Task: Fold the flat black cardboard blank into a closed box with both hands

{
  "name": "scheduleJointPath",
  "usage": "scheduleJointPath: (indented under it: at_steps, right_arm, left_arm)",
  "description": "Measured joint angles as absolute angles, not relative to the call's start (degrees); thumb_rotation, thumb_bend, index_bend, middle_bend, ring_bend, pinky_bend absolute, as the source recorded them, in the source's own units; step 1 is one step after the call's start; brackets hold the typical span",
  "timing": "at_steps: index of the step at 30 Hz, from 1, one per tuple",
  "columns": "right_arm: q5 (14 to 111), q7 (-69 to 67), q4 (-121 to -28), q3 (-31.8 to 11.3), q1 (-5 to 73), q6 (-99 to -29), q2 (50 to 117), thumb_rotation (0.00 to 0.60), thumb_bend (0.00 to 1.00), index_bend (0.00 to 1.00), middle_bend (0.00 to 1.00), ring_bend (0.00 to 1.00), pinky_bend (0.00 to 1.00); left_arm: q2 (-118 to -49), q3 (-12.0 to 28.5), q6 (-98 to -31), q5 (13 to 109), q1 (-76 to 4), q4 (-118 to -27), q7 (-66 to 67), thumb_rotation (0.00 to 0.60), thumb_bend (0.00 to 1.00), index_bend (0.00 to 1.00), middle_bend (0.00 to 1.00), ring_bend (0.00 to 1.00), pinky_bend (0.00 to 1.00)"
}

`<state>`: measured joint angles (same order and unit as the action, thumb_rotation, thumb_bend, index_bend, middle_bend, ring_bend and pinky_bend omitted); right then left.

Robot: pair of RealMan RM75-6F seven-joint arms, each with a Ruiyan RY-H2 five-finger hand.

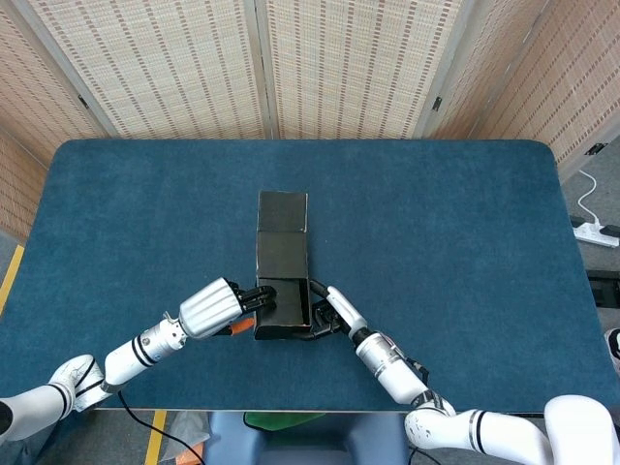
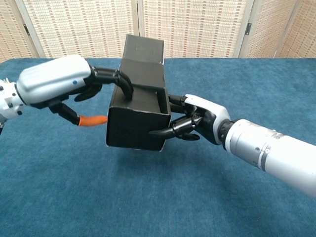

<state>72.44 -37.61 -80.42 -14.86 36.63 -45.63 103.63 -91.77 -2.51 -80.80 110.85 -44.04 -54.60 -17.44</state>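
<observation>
Black box [image 2: 136,123] half-formed — lid flap folded back, top open — off table [image 1: 436,223]

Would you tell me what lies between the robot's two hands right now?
The black box, half folded; left hand and right hand touch its opposite sides, plainest in the chest view.

Matt black cardboard box [image 2: 136,121] over a napped blue cloth table [image 2: 74,197].

left arm [image 2: 7,98]: cut by frame edge | box [image 2: 136,116] underside: hidden | right hand [image 1: 325,308] fingers: partly hidden behind box
</observation>
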Motion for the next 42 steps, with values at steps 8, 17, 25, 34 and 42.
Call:
scheduleJointPath:
  at_steps: [8,17,25,34,42]
  right_arm:
    - [73.2,-37.2,-75.7,-14.1,37.4,-45.5,106.0,0.6,0.26,0.48,0.53,0.78,1.0]
    - [75.5,-36.7,-69.2,-12.4,38.0,-47.1,110.3,0.6,0.26,0.48,0.53,0.78,1.0]
    - [77.2,-36.7,-67.1,-11.4,37.7,-49.4,111.8,0.6,0.26,0.48,0.53,0.78,1.0]
    - [77.9,-35.9,-66.6,-10.7,36.8,-51.3,112.5,0.6,0.26,0.48,0.53,0.78,1.0]
    - [77.9,-36.0,-66.1,-10.6,36.7,-51.4,113.0,0.6,0.26,0.48,0.53,0.78,1.0]
  left_arm:
    - [-95.2,-4.5,-80.4,111.4,-43.9,-48.9,-17.2,0.6,0.32,0.38,0.39,0.82,0.87]
    - [-101.5,-7.1,-80.4,111.5,-43.6,-36.9,-17.5,0.6,0.32,0.38,0.39,0.81,0.86]
    - [-104.0,-9.4,-80.3,111.7,-43.9,-32.6,-16.4,0.6,0.32,0.49,0.47,0.81,0.85]
    - [-104.9,-10.3,-80.6,111.4,-44.3,-31.6,-15.1,0.6,0.32,0.64,0.6,0.81,0.84]
    - [-104.8,-10.5,-81.9,110.4,-44.2,-31.9,-15.7,0.6,0.32,0.54,0.54,0.81,0.84]
